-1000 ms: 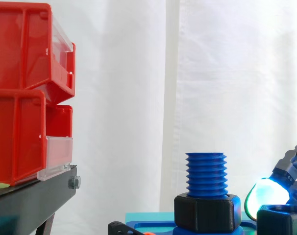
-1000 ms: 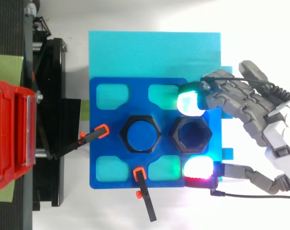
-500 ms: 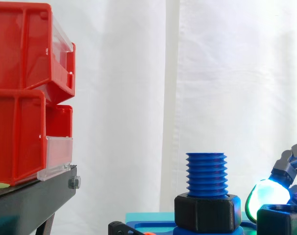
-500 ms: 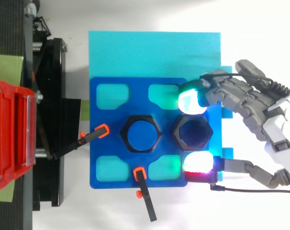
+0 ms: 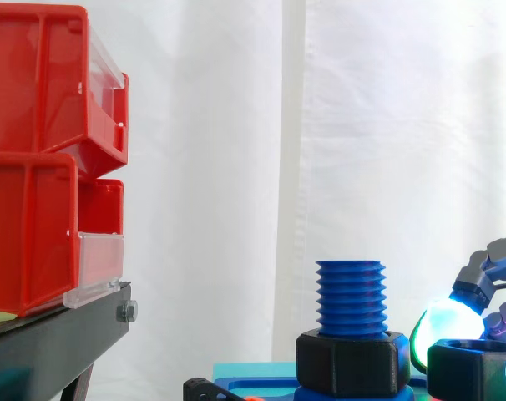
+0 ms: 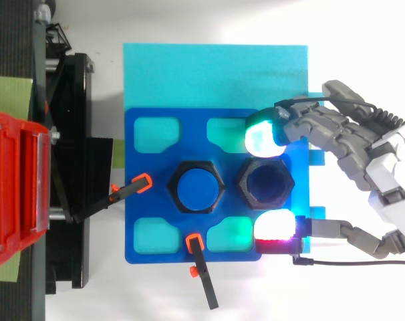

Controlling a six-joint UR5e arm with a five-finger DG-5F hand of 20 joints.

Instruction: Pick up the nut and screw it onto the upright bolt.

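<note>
White curtain behind — red bins, contents hidden; hand pinches nut.

two nuts, one bolt, two red bins

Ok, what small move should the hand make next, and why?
Probably lift the loose nut straight up: the hand's glowing pads pinch it from two sides, yet it sits low beside the bolt, whose threaded top stands well above it.
</note>
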